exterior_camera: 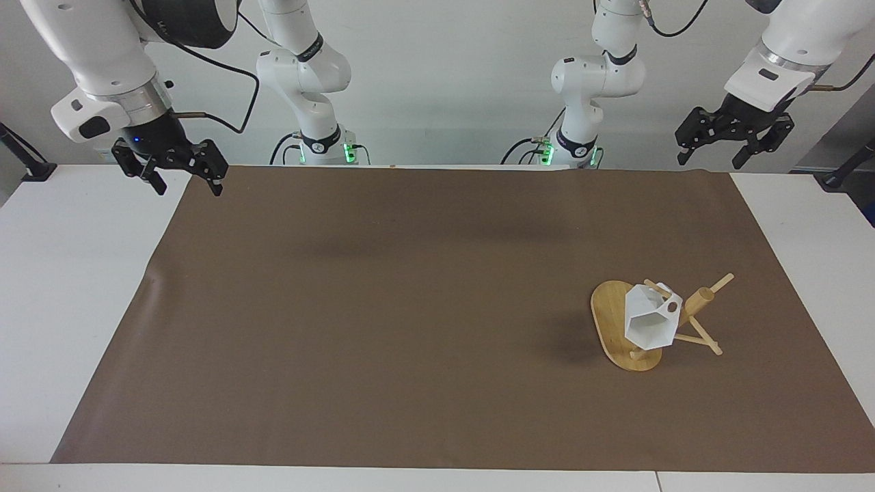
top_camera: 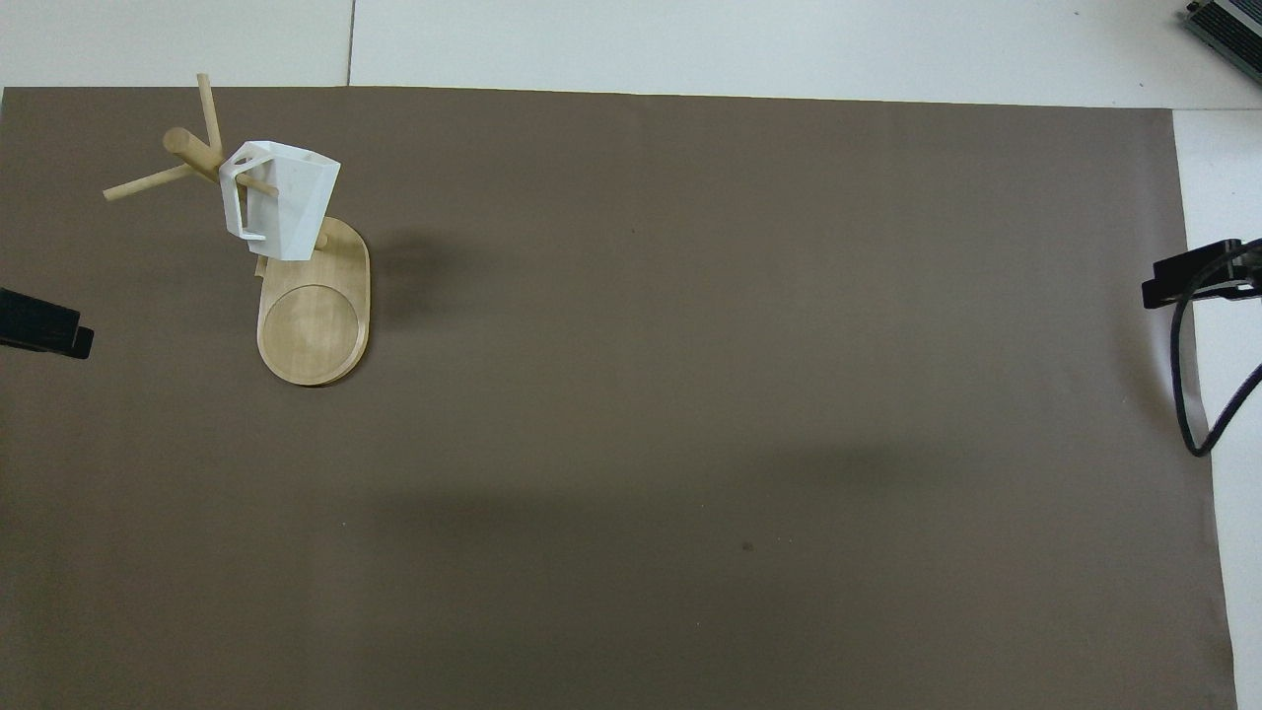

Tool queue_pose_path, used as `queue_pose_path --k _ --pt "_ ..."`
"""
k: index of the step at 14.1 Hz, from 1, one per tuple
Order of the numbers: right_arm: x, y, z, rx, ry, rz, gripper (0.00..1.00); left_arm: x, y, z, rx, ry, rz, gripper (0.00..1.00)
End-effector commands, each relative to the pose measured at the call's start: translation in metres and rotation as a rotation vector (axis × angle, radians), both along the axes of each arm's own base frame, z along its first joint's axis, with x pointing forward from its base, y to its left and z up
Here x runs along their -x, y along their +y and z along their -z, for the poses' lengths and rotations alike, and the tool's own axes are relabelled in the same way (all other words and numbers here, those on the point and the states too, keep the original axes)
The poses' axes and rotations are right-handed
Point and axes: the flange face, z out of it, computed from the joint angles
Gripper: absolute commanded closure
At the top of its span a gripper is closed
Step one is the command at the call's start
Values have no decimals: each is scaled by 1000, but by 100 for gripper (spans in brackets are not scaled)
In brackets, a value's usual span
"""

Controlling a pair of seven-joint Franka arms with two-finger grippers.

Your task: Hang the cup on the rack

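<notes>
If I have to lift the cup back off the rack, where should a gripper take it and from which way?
Best by the faceted body, I think: the cup hangs by its handle on a peg of the rack, so the handle is taken. The body faces away from the post, over the base. Come from above with the nearer left gripper, now open, pinch two flat sides, then slide out along the peg.

No text, label, brand, number or sign is readable on anything here, near either gripper's jaws or elsewhere.

One cup (exterior_camera: 648, 322), one rack (exterior_camera: 618, 328), one brown mat (exterior_camera: 383, 307), and four arms.
</notes>
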Motion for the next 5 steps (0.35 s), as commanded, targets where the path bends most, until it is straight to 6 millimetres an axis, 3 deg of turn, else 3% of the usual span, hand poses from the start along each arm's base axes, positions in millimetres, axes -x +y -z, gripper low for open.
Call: queue_pose_path --k 1,5 --pt "3 -4 1 7 -7 -13 0 6 1 2 3 4 -35 0" --pt "3 -4 2 6 -2 -16 0 8 0 5 5 10 -27 0"
